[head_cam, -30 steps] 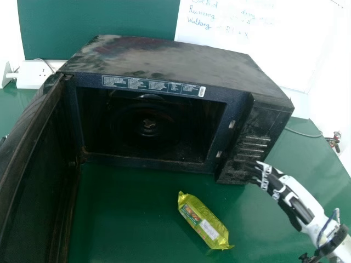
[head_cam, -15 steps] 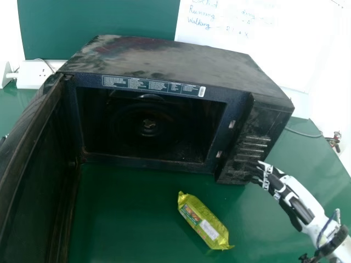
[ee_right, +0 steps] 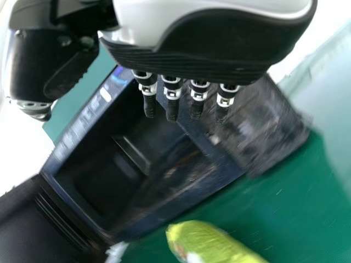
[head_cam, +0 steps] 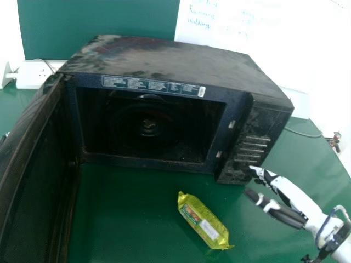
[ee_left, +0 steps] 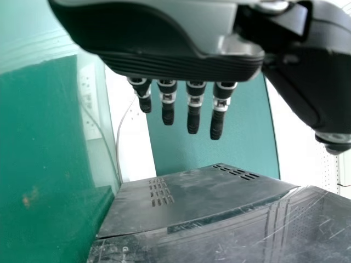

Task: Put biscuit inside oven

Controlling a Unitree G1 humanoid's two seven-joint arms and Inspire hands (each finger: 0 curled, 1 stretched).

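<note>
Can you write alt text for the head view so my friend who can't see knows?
A yellow-green biscuit packet lies on a green table before a black microwave oven, its door open. The right robot hand is open, at the view's right.

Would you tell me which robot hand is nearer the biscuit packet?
Right: the right robot hand is right of the biscuit packet, not touching; the left robot hand is farther off, beside the microwave.

A yellow-green biscuit packet [head_cam: 204, 220] lies on the green surface [head_cam: 131, 219], ends toward eleven and five o'clock, at five o'clock from the cavity [head_cam: 148, 145] of the dusty black microwave oven [head_cam: 175, 59], whose door [head_cam: 33, 186] stands open at eight o'clock.
</note>
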